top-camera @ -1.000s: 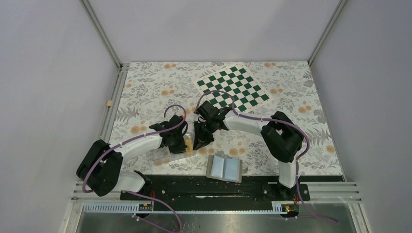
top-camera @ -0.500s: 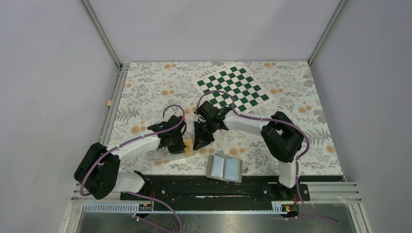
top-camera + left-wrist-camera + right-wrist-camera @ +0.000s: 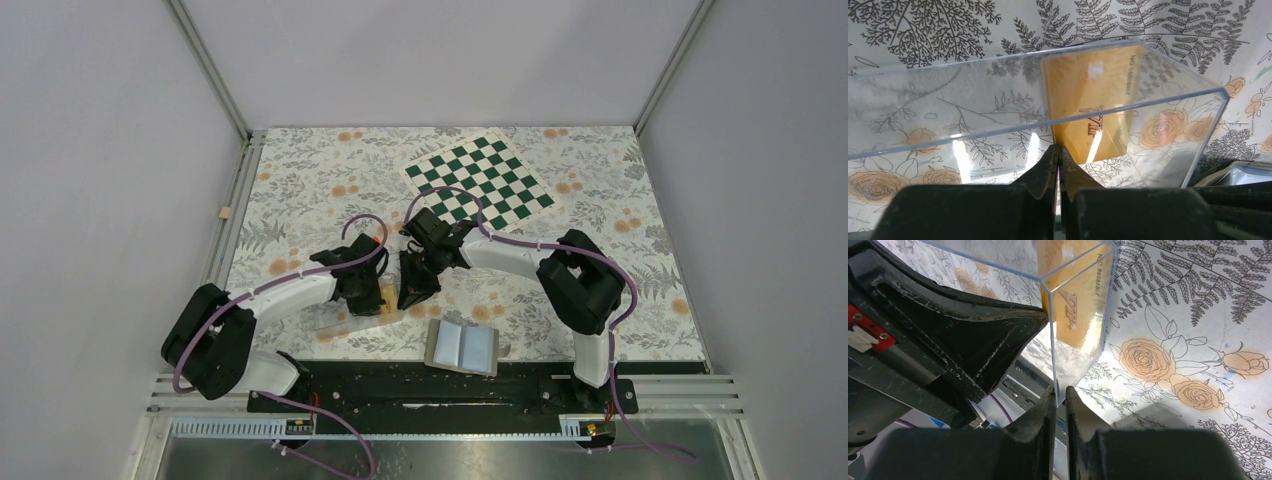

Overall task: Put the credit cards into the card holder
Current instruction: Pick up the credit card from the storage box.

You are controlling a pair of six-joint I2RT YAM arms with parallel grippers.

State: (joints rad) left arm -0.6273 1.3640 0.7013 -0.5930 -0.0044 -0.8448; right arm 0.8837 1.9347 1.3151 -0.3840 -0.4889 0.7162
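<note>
the left gripper (image 3: 1058, 152) and the right gripper (image 3: 1060, 392) are meeting at the middle of the flowered table cloth (image 3: 620, 250), both at the right end of a clear tray (image 3: 948, 100). the tray is lying in the near left part of the table, and its long side is running to the left under the left arm.

one credit card (image 3: 1088, 95), gold-yellow with the letters "vip" and a number on it, is sitting inside the tray at its right end. it is leaning against the clear wall there, and it is showing through the plastic in both wrist views. only this one card is showing clearly.

the jaws of the left gripper are pressing almost fully together, just in front of the long wall of the tray and in line with the lower edge of the card. something thin is sitting between the tips, but i cannot tell if it is the wall or the card.

the jaws of the right gripper are clenching on the tray itself: the upright corner edge of the clear wall is going down between the two fingers. the left gripper is showing close beside it, its tip touching the tray at the card.

the card holder (image 3: 462, 347) is lying open and flat, with the pale blue inside facing up. it is at the near edge of the table, to the right of the tray and apart from both grippers. a green and white chessboard (image 3: 478, 180) is lying at the far side, well apart from everything else.
</note>
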